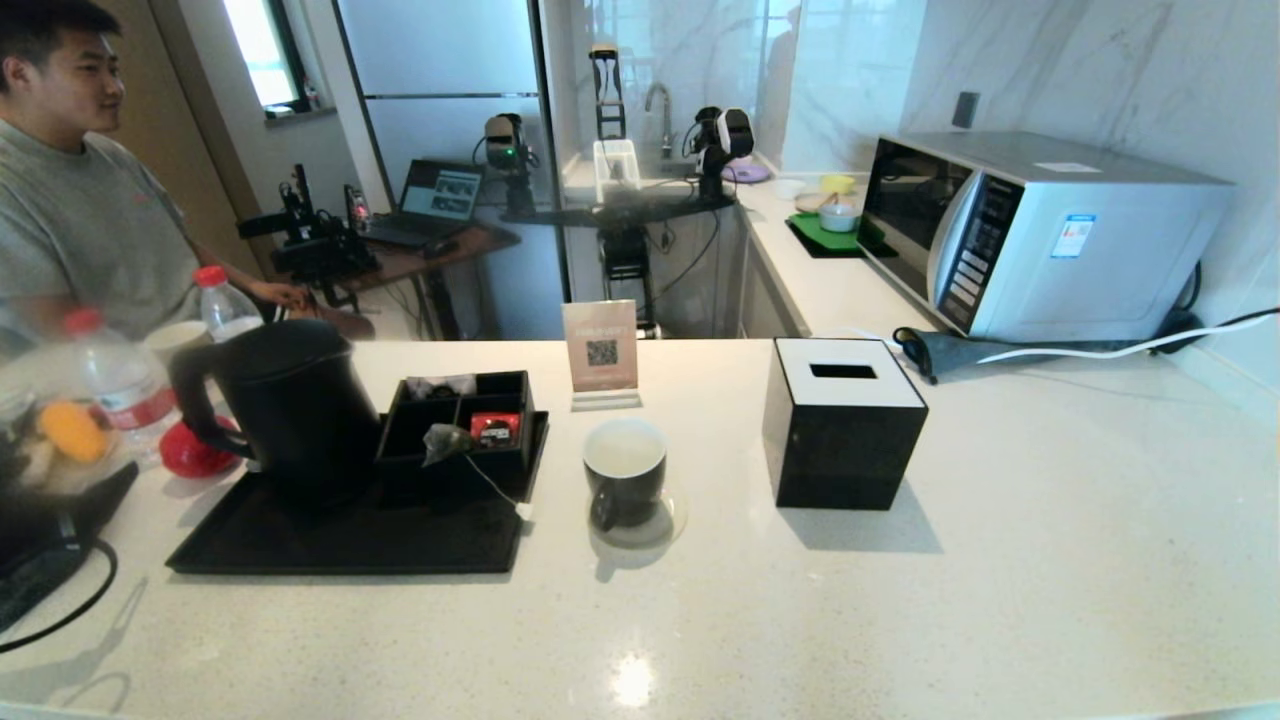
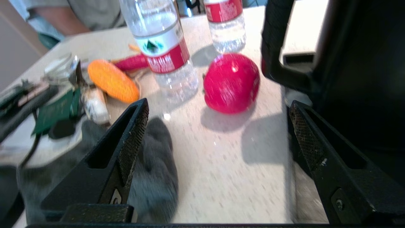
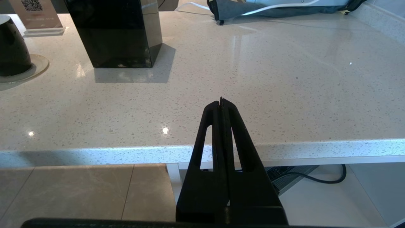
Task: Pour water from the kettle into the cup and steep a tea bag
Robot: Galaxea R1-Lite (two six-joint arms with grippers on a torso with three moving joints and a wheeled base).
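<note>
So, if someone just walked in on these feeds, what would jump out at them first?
Probably the kettle, standing on the black tray at the counter's left, with the open left end effector close to its handle. Next, the cup at centre on its coaster, beside the black tissue box. The right end effector is shut, at the counter's near edge.

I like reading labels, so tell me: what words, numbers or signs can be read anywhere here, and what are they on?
Nothing reads as words.
Counter sign: a QR code, the lines above it too small.
Bottle label: red band, green mountain logo, print blurred.
Microwave sticker: too small.
Red packet: too small.
Laptop screen: too small.
</note>
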